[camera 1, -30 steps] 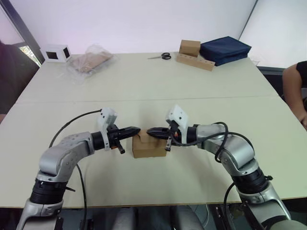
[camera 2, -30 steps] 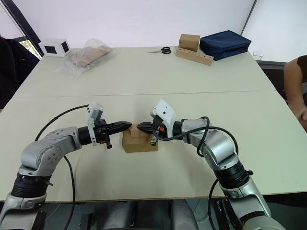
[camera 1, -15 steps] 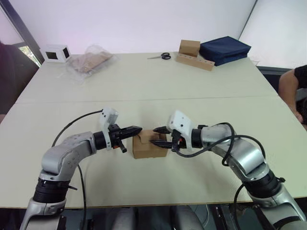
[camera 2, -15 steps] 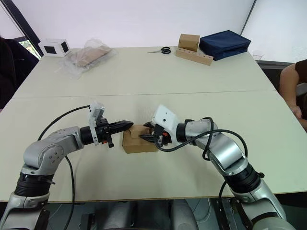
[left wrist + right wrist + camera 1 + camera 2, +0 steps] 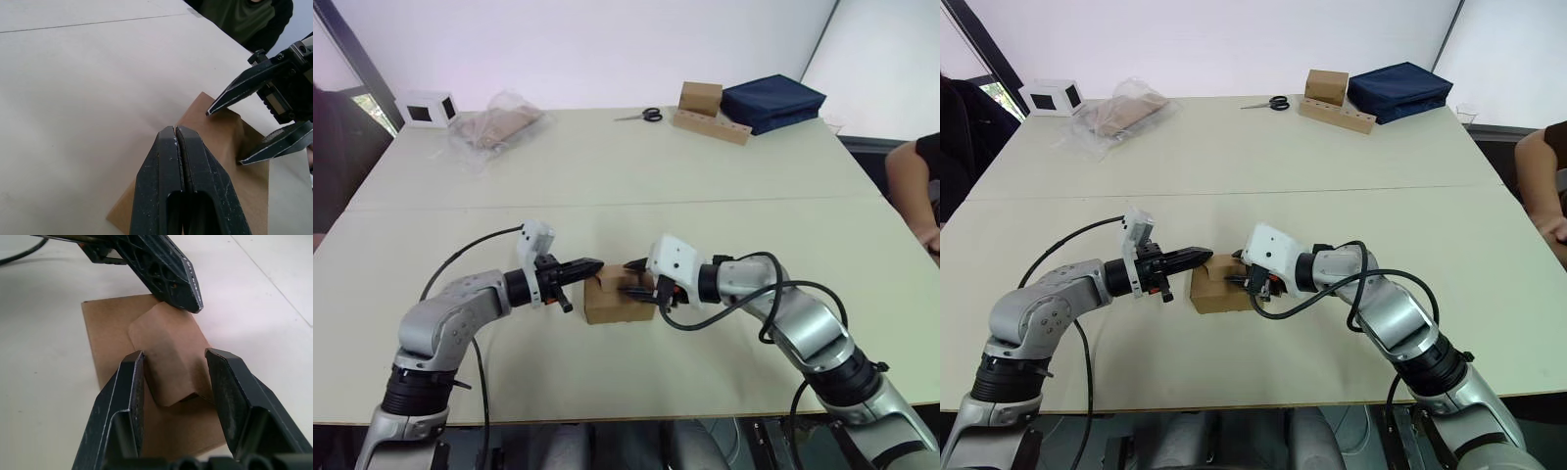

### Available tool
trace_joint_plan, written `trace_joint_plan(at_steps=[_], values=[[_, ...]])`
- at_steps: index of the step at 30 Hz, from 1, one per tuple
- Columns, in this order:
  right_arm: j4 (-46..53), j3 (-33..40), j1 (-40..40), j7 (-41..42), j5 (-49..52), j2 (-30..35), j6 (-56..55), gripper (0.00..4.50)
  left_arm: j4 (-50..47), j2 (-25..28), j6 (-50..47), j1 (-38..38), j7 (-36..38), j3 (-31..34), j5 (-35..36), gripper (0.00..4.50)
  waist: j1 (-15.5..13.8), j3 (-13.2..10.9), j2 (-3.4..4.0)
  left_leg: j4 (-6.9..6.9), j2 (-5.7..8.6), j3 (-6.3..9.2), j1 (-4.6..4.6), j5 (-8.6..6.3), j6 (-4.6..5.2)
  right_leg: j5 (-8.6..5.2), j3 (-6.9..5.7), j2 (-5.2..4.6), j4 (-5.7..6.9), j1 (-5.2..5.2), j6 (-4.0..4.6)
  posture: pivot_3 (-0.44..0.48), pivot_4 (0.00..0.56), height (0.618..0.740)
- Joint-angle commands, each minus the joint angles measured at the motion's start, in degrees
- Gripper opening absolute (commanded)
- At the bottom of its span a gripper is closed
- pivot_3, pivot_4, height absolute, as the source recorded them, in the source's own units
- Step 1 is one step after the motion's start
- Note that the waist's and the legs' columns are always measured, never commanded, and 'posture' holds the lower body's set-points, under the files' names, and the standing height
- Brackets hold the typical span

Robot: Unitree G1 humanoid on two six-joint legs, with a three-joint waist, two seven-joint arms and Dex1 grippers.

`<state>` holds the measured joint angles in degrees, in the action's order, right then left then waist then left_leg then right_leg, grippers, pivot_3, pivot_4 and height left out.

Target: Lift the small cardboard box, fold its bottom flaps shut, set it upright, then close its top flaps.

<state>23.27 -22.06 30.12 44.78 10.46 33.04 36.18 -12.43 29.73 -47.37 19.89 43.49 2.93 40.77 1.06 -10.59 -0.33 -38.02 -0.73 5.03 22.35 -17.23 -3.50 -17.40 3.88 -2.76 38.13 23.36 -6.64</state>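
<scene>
You see the small cardboard box sitting on the table, a bit below the middle of the left eye view. It is plain brown. You can read no words or labels on it.

Your left gripper is at the box's left top edge. Its two black fingers are pressed tight together, with nothing between them. In the left wrist view the tips hang over the brown top of the box.

Your right gripper is at the box's right side. Its fingers are spread apart, one on each side of a raised, bent flap with a rounded tab, one of the top flaps. You cannot tell if the fingers touch the flap.

At the top of the frame you see scissors, a squarer brown box on a flat cardboard strip, and a dark blue bag. At the upper left sit a white box with a dark window and a clear plastic bag. A person's arm shows at the right edge.
</scene>
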Motion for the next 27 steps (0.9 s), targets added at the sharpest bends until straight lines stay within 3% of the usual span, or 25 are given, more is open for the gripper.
trace_joint_plan(at_steps=[1,27], values=[[-0.7,-0.1,0.9,-1.0,-2.8,-0.2,-1.8,1.96,-2.1,-0.2,-0.5,-1.2,0.0,-0.2,0.7,0.00,0.0,0.0,0.00,0.00,0.00,0.00,0.00,0.00,0.00,0.00,0.00,0.00,0.00,0.00,0.00,0.000,0.150,0.740],[-0.2,0.7,0.9,0.2,-2.0,-2.9,-0.2,1.96,-1.7,-0.1,1.2,-1.5,-0.2,-1.6,-2.0,0.00,-0.1,0.0,0.00,0.00,0.01,0.01,0.00,0.00,-0.01,0.00,-0.01,-0.01,-0.01,-0.02,0.00,0.000,0.150,0.740]])
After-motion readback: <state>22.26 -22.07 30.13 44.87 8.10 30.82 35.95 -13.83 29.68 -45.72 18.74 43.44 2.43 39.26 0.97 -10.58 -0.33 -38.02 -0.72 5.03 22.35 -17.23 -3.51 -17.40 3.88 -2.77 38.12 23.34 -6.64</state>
